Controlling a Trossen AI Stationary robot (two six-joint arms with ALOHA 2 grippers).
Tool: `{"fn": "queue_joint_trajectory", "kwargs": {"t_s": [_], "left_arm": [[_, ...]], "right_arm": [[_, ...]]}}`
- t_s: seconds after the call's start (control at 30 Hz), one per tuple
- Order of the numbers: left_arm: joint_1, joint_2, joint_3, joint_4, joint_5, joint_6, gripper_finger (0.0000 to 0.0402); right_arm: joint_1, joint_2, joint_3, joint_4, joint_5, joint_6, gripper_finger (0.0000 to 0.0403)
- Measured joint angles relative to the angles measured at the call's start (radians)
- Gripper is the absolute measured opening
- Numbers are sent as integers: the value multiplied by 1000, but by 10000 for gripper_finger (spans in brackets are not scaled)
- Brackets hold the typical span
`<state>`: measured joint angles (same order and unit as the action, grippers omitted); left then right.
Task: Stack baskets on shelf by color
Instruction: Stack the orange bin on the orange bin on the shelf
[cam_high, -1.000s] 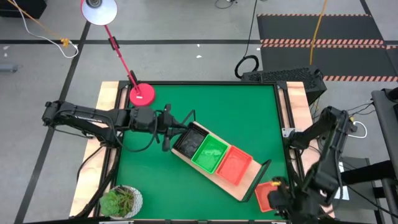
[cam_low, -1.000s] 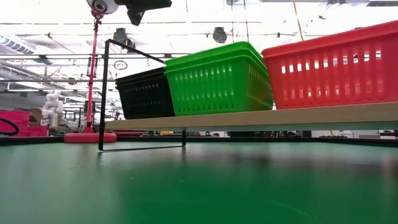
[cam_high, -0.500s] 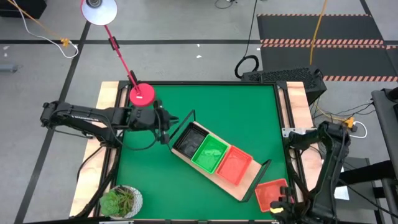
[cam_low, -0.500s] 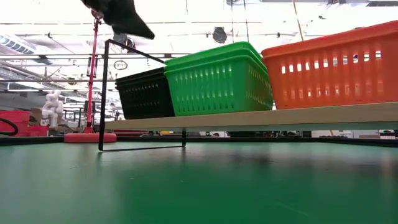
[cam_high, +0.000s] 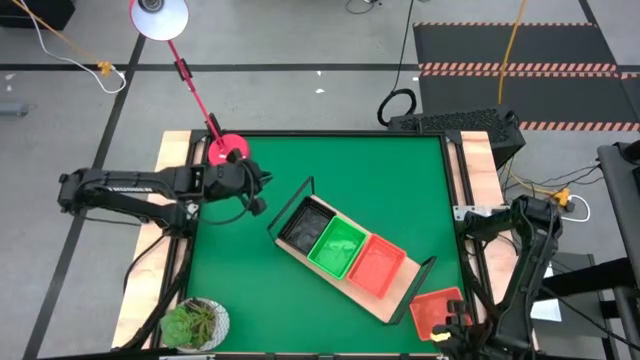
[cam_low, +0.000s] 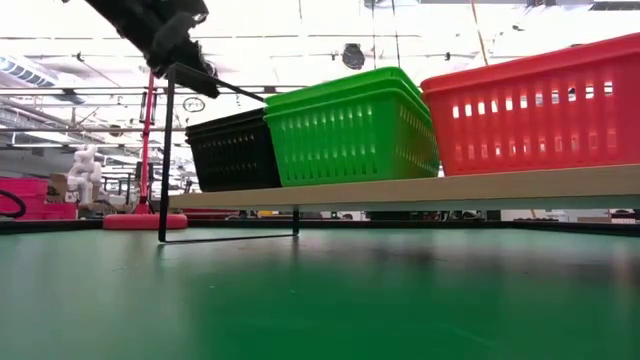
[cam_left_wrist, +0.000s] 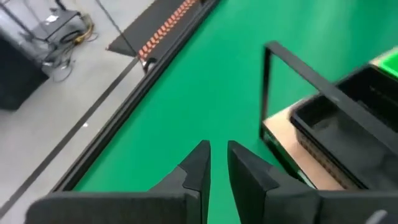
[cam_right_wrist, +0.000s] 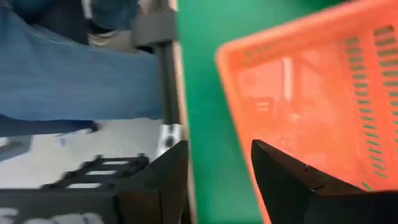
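The light-wood shelf (cam_high: 396, 299) lies slantwise mid-table, wire end frames (cam_high: 291, 204) at both ends. On it sit black baskets (cam_high: 303, 228), green baskets (cam_high: 338, 247) and red-orange baskets (cam_high: 378, 264), also seen in the low view as black (cam_low: 235, 152), green (cam_low: 350, 128) and red (cam_low: 540, 105). One more red-orange basket (cam_high: 435, 311) rests on the table's near right corner. My left gripper (cam_high: 256, 192) hovers left of the shelf's black end, slightly open and holding nothing (cam_left_wrist: 217, 155). My right gripper (cam_right_wrist: 217, 180) is open at that loose basket (cam_right_wrist: 311, 106), its side wall between the fingers.
A red lamp base (cam_high: 228, 150) stands at the far left corner and a potted plant (cam_high: 195, 322) at the near left corner. A person's blue-clad leg (cam_right_wrist: 74, 68) shows beyond the table edge by my right gripper. Green mat (cam_high: 380, 190) lies bare beyond the shelf.
My left gripper has drawn back from the black baskets toward the table's left and far side, carrying nothing; the black stack has stayed on the shelf. My right arm has come down at the loose red-orange basket.
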<state>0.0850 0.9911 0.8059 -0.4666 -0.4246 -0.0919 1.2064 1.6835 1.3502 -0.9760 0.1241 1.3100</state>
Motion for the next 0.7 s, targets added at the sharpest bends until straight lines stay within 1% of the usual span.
{"fn": "queue_joint_trajectory", "kwargs": {"t_s": [0.1, 0.3, 0.43, 0.53, 0.6, 0.63, 0.7], "left_arm": [[32, -13, -24, 15, 11, -19, 58], [52, -14, -28, 23, 41, -43, 58], [52, -14, -28, 23, 65, -43, 58], [52, -14, -28, 23, 82, -46, 58], [52, -14, -28, 23, 91, -49, 58], [52, -14, -28, 23, 92, -49, 58], [50, -14, -28, 23, 93, -51, 58]], "right_arm": [[0, -1, -39, -1, -6, 9, 160], [0, -1, -107, 7, -74, 4, 135], [0, -1, -139, 14, -104, -15, 95], [0, -5, -139, 18, -143, -40, 48], [0, -15, -133, 22, -195, -42, 17], [0, -24, -130, 26, -225, -41, 10], [0, -46, -115, 39, -260, -28, 13]]}}
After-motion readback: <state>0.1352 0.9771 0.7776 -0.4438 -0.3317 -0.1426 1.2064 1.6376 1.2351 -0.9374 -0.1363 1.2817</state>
